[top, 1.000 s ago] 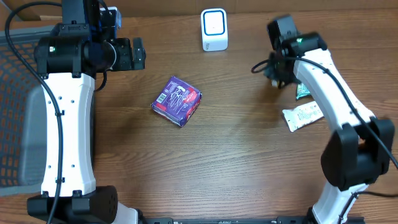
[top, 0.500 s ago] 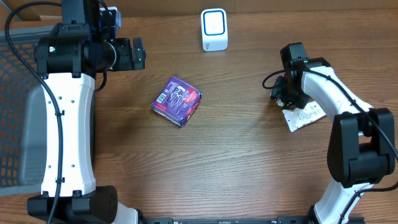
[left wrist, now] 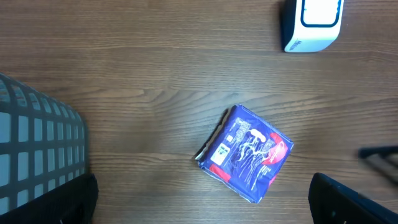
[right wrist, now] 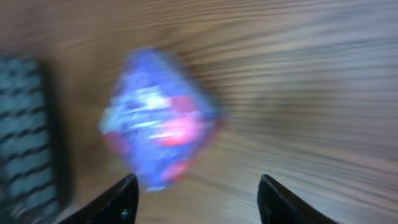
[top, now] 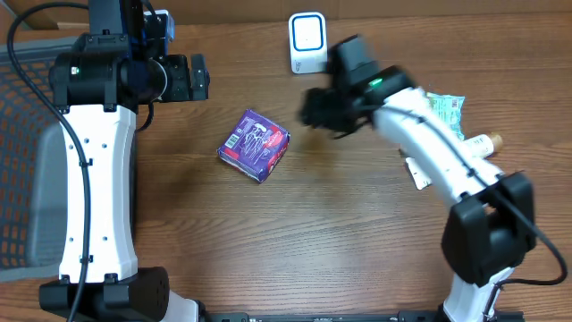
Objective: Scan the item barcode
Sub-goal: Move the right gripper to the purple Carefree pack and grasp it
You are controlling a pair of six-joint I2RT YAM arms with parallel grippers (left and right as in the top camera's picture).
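A purple snack packet point(top: 255, 145) with red and white print lies flat at the table's middle, its white barcode label toward the left. The same packet point(left wrist: 245, 154) shows in the left wrist view, and as a blur point(right wrist: 158, 118) in the right wrist view. The white and blue scanner point(top: 308, 42) stands at the back centre. My right gripper point(top: 311, 109) hovers just right of the packet, open, nothing between its fingers point(right wrist: 121, 200). My left gripper point(top: 198, 79) stays high at the back left, wide open and empty.
A grey wire basket point(top: 36, 179) fills the left edge, also seen as a basket corner point(left wrist: 37, 149) from the left wrist. At the right lie a green packet point(top: 447, 105), a small bottle point(top: 483, 143) and a white sachet point(top: 416, 172).
My right arm swung left from the pile of items at the right to beside the purple packet, and its jaws opened. The left arm and the packet stayed put.
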